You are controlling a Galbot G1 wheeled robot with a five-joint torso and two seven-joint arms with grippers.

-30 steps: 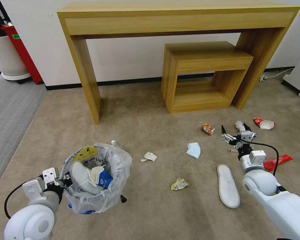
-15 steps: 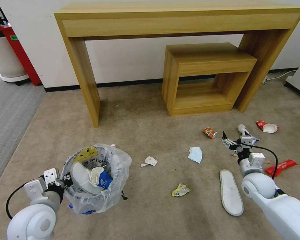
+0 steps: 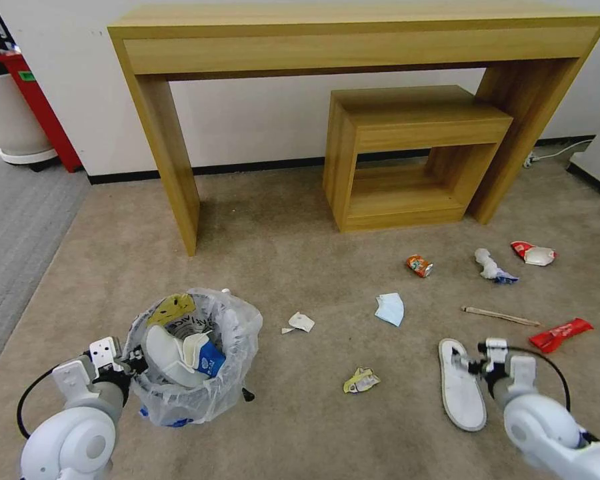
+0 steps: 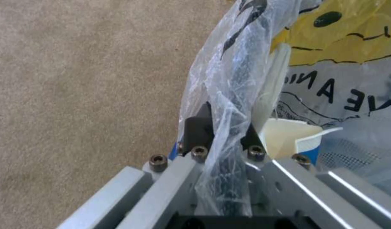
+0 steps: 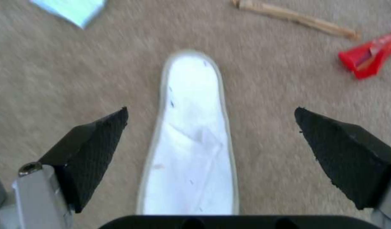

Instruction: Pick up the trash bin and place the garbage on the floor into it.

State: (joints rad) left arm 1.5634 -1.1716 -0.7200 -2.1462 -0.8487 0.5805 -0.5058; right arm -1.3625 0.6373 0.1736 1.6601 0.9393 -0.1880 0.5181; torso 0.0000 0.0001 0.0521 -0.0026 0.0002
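Trash bin [image 3: 192, 360] — small, round, black, lined with crinkly clear plastic — stood upright on the beige carpet [image 3: 280, 253], its rim clamped by the left gripper [image 4: 223, 133]. Right gripper [image 5: 212, 140] hung over the flat white slipper [image 3: 461, 383] — fingers spread wide, slipper's long axis running between them, toe pointing toward the wooden stick [image 3: 501, 316].

Bag-lined black bin [image 3: 193, 360] stands upright near left, holding a slipper and carton. White slipper [image 3: 461, 383] lies flat near right; other litter is scattered beyond.
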